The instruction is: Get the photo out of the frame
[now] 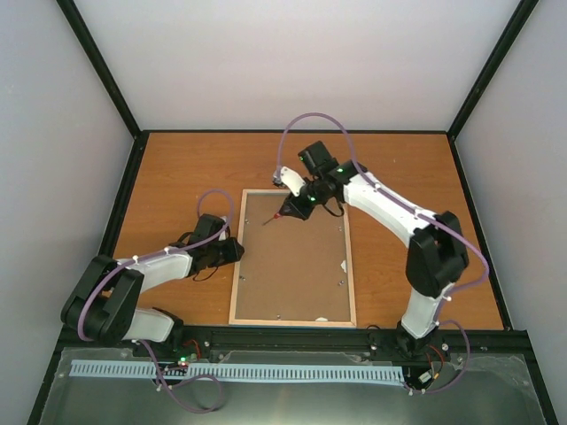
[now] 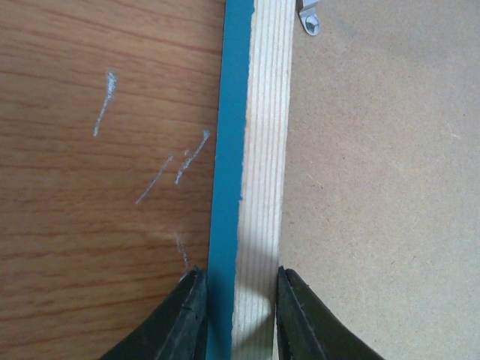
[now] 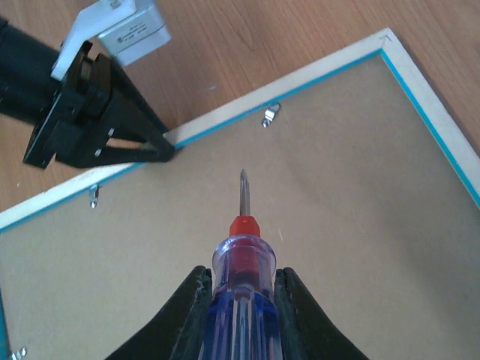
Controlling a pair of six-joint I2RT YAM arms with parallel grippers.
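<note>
The frame (image 1: 235, 283) lies face down on the table, pale wood rim up, with the brown backing board (image 1: 292, 266) filling it. The photo is hidden under the board. My left gripper (image 2: 240, 315) is shut on the frame's left rail (image 2: 262, 150), one finger on the turquoise outer edge and one on the inner side. My right gripper (image 3: 241, 300) is shut on a blue-handled screwdriver (image 3: 241, 255) and holds its tip over the backing board near the frame's far left corner (image 1: 282, 215). Small metal tabs (image 3: 268, 114) hold the board along the rail.
A second metal tab (image 2: 310, 19) shows beside the left rail. Small white scraps (image 1: 321, 317) lie on the board near the frame's near edge. Grey walls close the table at the back and sides.
</note>
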